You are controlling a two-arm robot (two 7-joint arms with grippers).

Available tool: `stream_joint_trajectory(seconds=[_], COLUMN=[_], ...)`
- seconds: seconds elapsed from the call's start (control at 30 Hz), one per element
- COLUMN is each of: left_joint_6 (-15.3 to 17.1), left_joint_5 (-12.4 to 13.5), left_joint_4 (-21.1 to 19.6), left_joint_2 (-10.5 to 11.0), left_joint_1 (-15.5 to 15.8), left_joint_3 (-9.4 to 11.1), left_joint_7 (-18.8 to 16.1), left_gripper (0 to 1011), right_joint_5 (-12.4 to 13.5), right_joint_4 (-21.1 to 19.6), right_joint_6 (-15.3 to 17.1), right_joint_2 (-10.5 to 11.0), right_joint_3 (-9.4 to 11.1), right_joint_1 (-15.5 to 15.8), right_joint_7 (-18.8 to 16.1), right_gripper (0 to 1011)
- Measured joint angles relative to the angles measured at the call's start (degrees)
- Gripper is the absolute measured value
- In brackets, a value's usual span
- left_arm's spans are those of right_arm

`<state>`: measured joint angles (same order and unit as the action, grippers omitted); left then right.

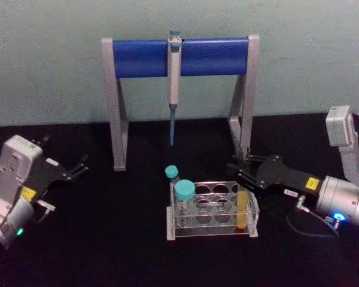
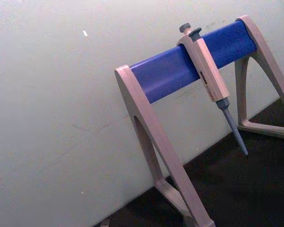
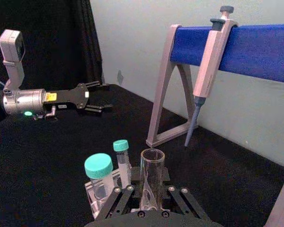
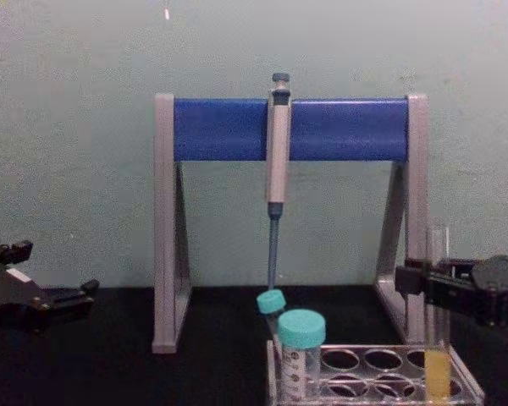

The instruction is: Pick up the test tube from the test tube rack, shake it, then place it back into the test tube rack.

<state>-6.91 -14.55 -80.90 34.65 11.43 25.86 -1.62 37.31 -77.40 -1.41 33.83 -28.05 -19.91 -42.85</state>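
One long thin clear glass test tube [image 1: 242, 210], capless and holding yellow-orange liquid in its lower part, stands upright in a hole at the right end of one small clear plastic test tube rack [image 1: 212, 210] with rows of round holes. Two shorter, wider tubes with teal screw caps [image 1: 184, 190] share the rack at its left end, the larger-capped one in front and the smaller-capped one [image 1: 172, 172] behind it. One grey-and-blue pipette stand [image 1: 180, 57] rises behind the rack, with one grey pipette [image 1: 174, 84] hanging from its blue bar.

The black right gripper [image 4: 433, 283] reaches in from the right, level with the upper, empty part of the test tube. Its fingers [image 4: 415, 279] sit on either side of the glass, closed against it, while the tube's base is seated in the rack. From the right wrist view the tube's open mouth [image 3: 152, 155] rises just ahead of the gripper, between its linkages.

The black left gripper [image 1: 78, 168] sits well apart from the rack, on the far side from the right gripper, its fingers spread and holding nothing.
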Motion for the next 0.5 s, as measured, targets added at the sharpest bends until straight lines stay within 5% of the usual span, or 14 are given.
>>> stream_joint_trajectory(seconds=[0.5], left_joint_6=[0.00], left_joint_5=[0.00], left_joint_4=[0.00], left_joint_2=[0.00], left_joint_1=[0.00], left_joint_3=[0.00], left_joint_7=[0.00], left_gripper=[1001], right_joint_5=[-0.14], right_joint_4=[0.42], right_joint_6=[0.13], right_joint_2=[-0.25], right_joint_3=[0.06], right_joint_1=[0.05], right_joint_7=[0.91], right_gripper=[235])
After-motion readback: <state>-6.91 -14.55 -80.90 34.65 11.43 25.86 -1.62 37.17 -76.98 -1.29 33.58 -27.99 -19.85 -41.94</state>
